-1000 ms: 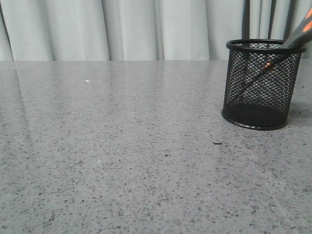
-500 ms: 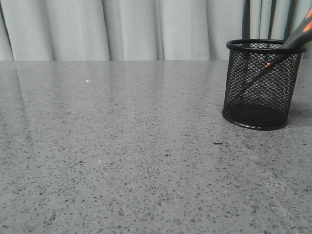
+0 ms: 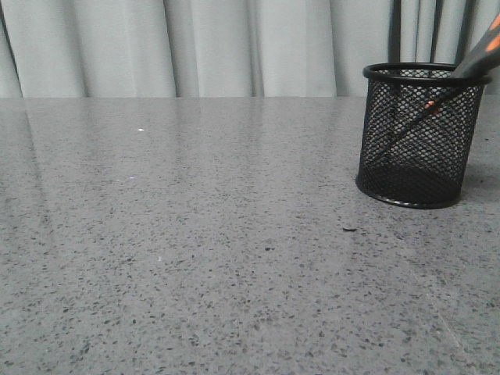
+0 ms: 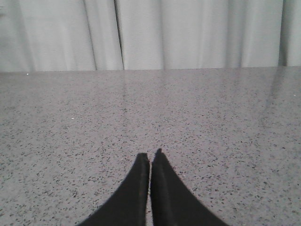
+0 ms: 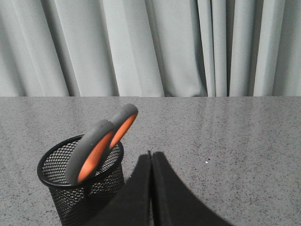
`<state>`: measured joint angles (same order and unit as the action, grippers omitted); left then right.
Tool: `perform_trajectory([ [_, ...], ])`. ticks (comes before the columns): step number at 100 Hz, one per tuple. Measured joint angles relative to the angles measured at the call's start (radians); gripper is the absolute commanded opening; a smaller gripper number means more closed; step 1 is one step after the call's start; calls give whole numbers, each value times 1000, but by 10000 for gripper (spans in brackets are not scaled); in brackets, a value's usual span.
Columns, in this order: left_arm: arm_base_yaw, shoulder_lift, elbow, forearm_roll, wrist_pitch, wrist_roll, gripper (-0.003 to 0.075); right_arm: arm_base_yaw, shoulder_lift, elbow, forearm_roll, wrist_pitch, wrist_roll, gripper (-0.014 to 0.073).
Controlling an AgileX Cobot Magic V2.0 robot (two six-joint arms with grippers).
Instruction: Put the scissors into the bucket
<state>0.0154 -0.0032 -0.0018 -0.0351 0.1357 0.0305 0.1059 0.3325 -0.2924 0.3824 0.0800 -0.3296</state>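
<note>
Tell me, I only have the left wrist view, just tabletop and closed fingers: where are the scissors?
Observer: The scissors stand in the bucket, blades down, handles leaning over the rim.
Operator: Is the right gripper holding them?
Observer: No. The right gripper is shut on nothing, apart from the handles.
Operator: Is the bucket upright?
Observer: Yes, it stands on its base on the table, at the right in the front view.

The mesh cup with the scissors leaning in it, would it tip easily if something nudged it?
Probably yes. The cup is thin wire mesh, so likely light. The scissors lean on one side of the rim with handles well above it, which likely makes it top-heavy. On the smooth table it might slide first.
</note>
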Motion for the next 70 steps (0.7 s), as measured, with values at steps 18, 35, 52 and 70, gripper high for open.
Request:
perform_trajectory([
  [18,0,0,2,0,0,0,-20,0,0,0,0,0,0,-69],
  [35,0,0,2,0,0,0,-20,0,0,2,-5,0,0,-69],
  [52,0,0,0,0,0,0,-20,0,-5,32,-163,2,71,-69],
  [70,0,0,0,0,0,0,-20,0,-82,139,-313,2,171,-69],
])
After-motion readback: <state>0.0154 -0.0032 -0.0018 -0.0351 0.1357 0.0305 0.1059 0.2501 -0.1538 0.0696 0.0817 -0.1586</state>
